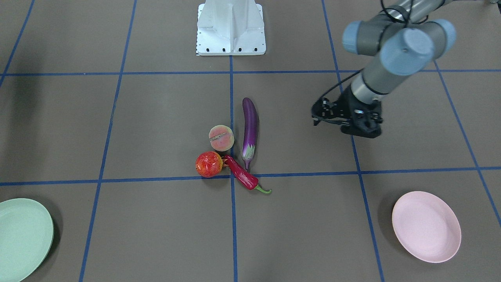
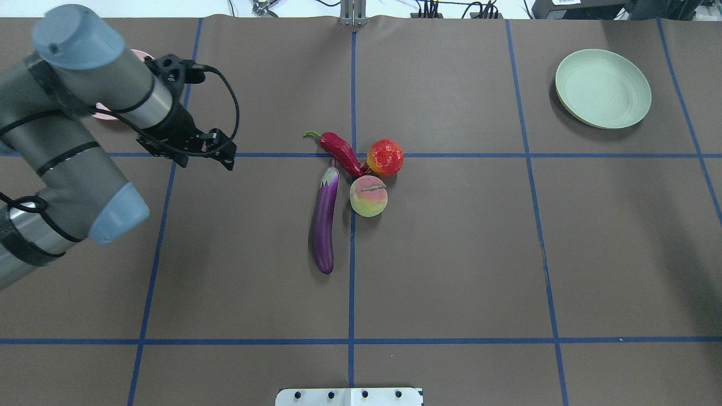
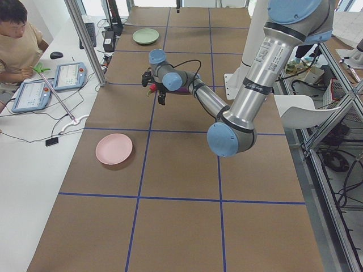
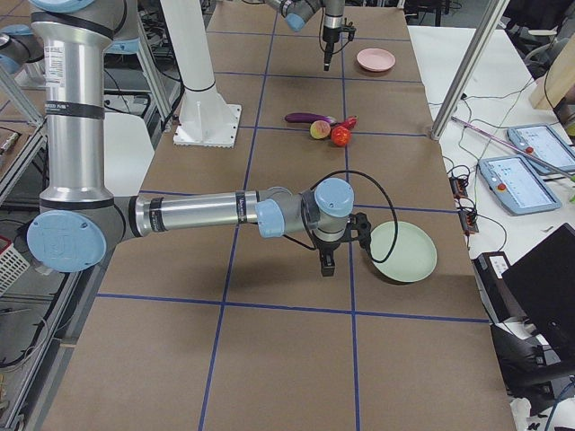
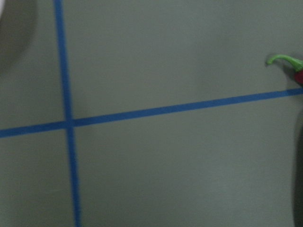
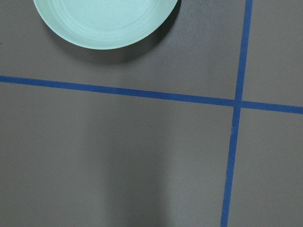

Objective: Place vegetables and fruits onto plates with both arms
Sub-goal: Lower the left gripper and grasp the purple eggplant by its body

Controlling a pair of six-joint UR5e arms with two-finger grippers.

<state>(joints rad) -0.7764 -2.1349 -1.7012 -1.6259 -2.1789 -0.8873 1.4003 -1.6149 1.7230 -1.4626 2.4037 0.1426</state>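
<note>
The purple eggplant (image 2: pixel 325 223), red chili (image 2: pixel 341 153), peach (image 2: pixel 368 195) and red-orange fruit (image 2: pixel 385 158) lie together at the table's middle. They also show in the front view: eggplant (image 1: pixel 249 131), chili (image 1: pixel 242 178), peach (image 1: pixel 221 138), red-orange fruit (image 1: pixel 209 164). The pink plate (image 1: pixel 426 226) and the green plate (image 2: pixel 602 88) are empty at opposite far corners. My left gripper (image 2: pixel 203 158) hovers open and empty, left of the food; its wrist view catches only the chili stem (image 5: pixel 284 60). My right gripper (image 4: pixel 328 260) hangs beside the green plate (image 6: pixel 104 19); it is open and empty.
The white robot base (image 1: pixel 231 27) stands at the table's near edge. Blue tape lines grid the brown table. An operator (image 3: pixel 17 39) sits at a side desk with tablets. Metal frame posts (image 3: pixel 85 45) stand along the far edge.
</note>
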